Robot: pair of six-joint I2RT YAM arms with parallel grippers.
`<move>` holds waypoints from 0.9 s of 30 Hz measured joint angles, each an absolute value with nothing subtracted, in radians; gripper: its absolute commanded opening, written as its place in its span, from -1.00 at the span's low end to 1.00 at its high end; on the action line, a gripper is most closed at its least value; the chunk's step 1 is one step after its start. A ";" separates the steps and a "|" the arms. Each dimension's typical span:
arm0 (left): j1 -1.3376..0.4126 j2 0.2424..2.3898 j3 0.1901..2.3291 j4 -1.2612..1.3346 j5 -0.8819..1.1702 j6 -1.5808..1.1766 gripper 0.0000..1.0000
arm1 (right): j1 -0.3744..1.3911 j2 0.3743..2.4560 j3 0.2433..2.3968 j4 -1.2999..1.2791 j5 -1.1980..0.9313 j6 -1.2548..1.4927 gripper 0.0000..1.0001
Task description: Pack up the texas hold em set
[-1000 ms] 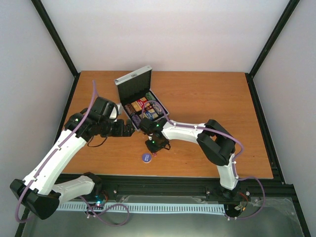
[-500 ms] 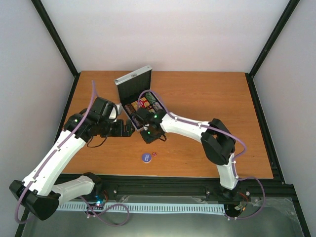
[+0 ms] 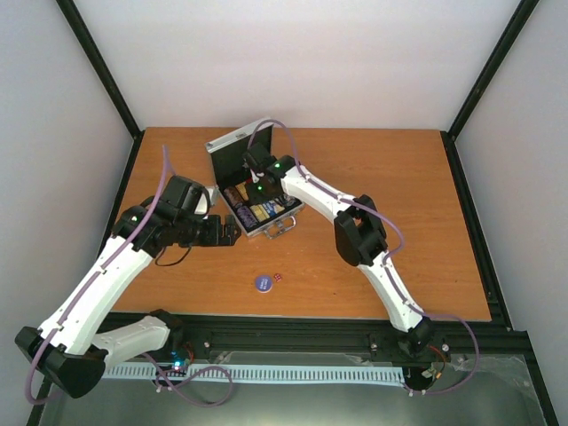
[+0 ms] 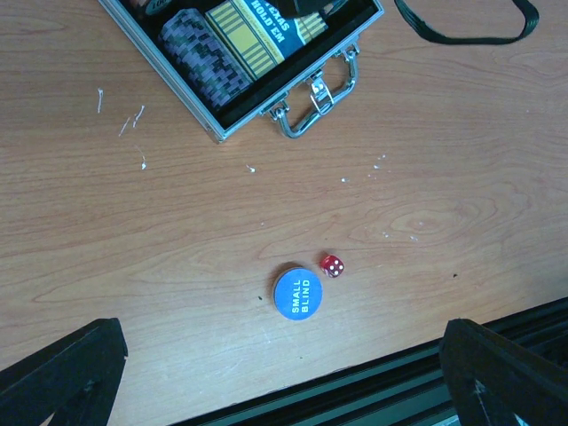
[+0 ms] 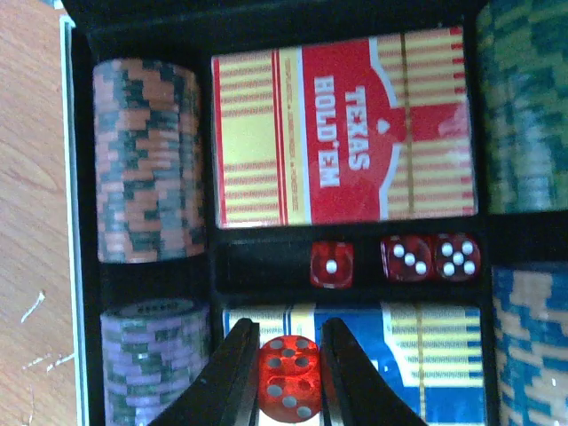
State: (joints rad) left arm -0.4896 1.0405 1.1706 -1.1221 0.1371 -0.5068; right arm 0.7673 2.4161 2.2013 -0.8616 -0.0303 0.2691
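Observation:
The silver case (image 3: 286, 216) lies open with its black-lined lid (image 3: 238, 151) upright. My right gripper (image 3: 256, 182) hovers over it, shut on a red die (image 5: 288, 380) above the blue-yellow card box (image 5: 435, 351). The slot between the boxes holds three red dice (image 5: 406, 258), below the red card box (image 5: 346, 146). Chip stacks (image 5: 146, 160) fill the sides. A blue "small blind" disc (image 4: 297, 292) and one red die (image 4: 333, 264) lie on the table in front of the case. My left gripper (image 3: 227, 232) is open and empty, left of the case.
The case handle (image 4: 315, 93) faces the disc. A black cable loop (image 4: 466, 27) hangs from the right arm. The table's front edge and black rail (image 4: 355, 399) run just below the disc. More chip stacks, purple (image 5: 155, 364), green (image 5: 524, 106) and blue (image 5: 532, 346), sit in the case.
My right gripper rose from the table beside the blue disc with a die and swung back over the open case. One die stays by the disc. The left arm has not moved.

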 measured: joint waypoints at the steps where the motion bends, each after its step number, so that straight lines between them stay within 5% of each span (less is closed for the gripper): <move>1: -0.490 1.040 1.170 -1.122 0.137 -0.507 1.00 | 0.762 2.436 2.228 -0.860 -0.040 0.268 -0.76; 21: -0.490 1.044 1.154 -1.113 0.126 -0.520 0.99 | 0.761 2.507 2.207 -0.721 -0.051 0.258 -0.69; 27: -0.490 1.044 1.153 -1.111 0.126 -0.520 1.00 | 0.761 2.507 2.210 -0.710 -0.006 0.252 -0.49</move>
